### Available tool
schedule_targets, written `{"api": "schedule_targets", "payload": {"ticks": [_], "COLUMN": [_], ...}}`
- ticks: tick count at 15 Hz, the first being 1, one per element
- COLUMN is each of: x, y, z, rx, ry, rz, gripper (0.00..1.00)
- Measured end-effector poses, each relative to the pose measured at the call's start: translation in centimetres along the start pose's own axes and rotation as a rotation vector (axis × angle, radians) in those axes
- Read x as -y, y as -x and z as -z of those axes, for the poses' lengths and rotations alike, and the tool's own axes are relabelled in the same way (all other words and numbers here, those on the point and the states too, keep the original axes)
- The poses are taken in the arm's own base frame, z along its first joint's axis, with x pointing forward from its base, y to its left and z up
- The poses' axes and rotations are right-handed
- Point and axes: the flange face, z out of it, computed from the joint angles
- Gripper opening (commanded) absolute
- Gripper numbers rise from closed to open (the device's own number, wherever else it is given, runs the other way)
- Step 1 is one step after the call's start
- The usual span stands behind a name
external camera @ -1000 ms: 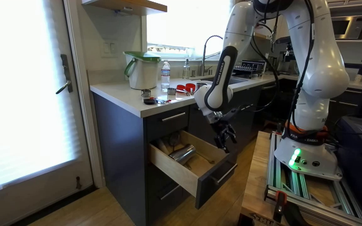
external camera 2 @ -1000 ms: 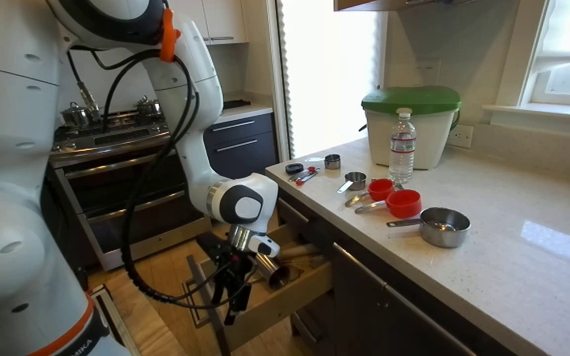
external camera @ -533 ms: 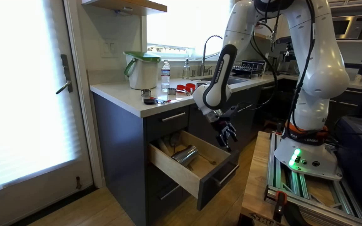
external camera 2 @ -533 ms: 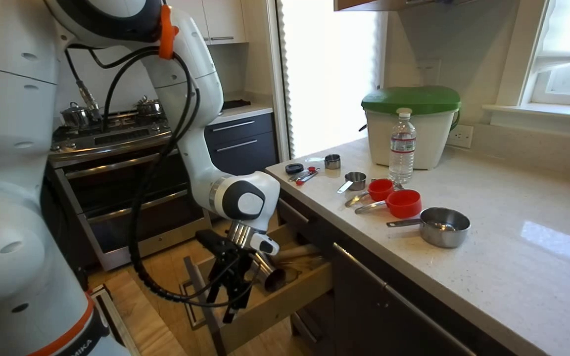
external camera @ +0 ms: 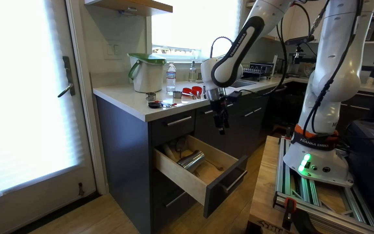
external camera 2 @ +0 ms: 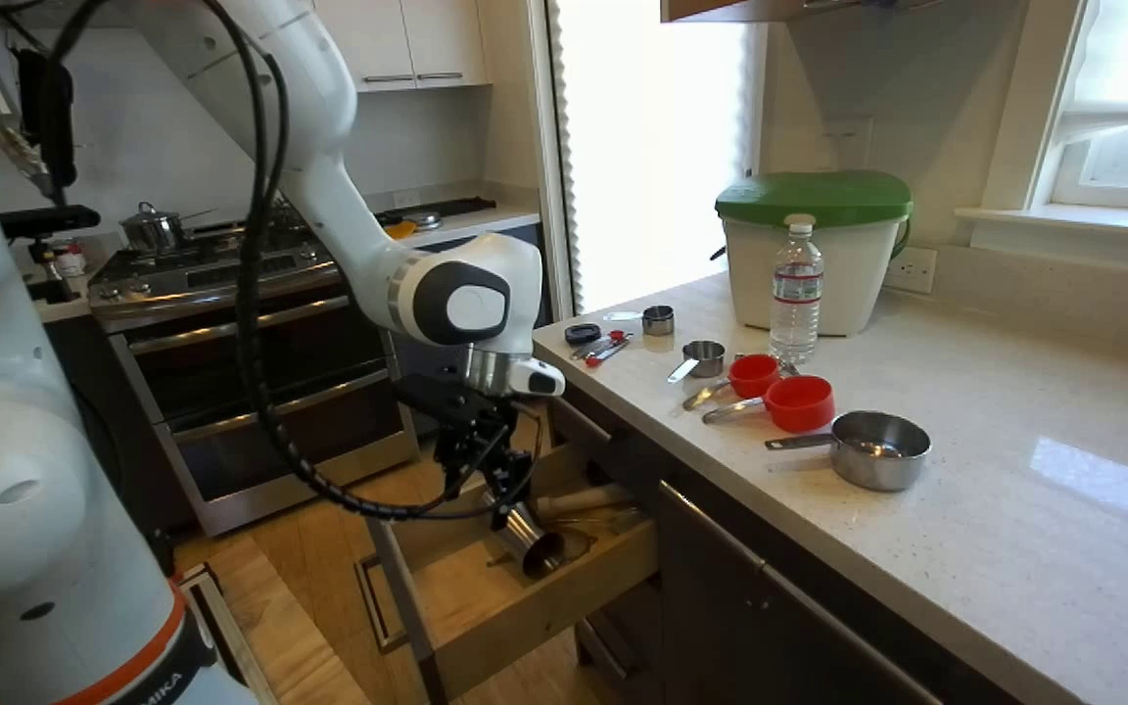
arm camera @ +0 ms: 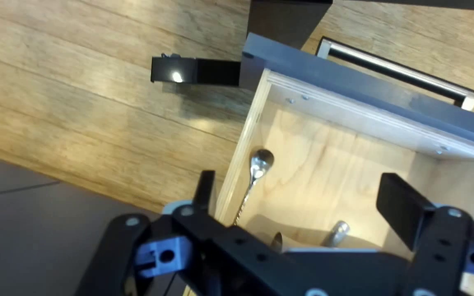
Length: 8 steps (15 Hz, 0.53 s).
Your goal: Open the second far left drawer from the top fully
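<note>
My black two-fingered gripper hangs in the air, its fingers spread wide apart. Below it, at seven o'clock in an exterior view, the second drawer from the top, a shallow, wide box of pale wood, stands pulled far out of the charcoal cabinet. In my wrist view its flat dark front crosses at one o'clock, and just beyond that the horizontal silver bar handle stands well apart from my fingers. Inside the drawer, a shiny metal spoon with a twisted stem lies beside the wooden side wall at ten o'clock. In both exterior views I also see a shiny silver metal cylinder lying on its side in there. The dark-fronted top drawer sits flush with the cabinet at nine o'clock in an exterior view. On the white countertop, at ten o'clock, stand a white plastic bucket with a green lid and a clear plastic water bottle.
</note>
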Motion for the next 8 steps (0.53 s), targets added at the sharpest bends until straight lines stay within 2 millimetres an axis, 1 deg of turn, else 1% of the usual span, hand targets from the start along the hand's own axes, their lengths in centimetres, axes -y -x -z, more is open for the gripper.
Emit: {"api": "schedule_targets", "payload": {"ticks": [2, 5, 7, 8], "x": [-0.4, -1.3, -2.2, -2.8], "y": [1.1, 3.4, 5.1, 5.9], "z": [3.1, 6.9, 8.5, 9.0], "rx": [-0.080, -0.159, -0.166, -0.162], "ry": [-0.044, -0.123, -0.164, -0.181], "rz": [0.071, 0.200, 0.278, 0.311], "gripper": [1.00, 1.00, 1.00, 1.00]}}
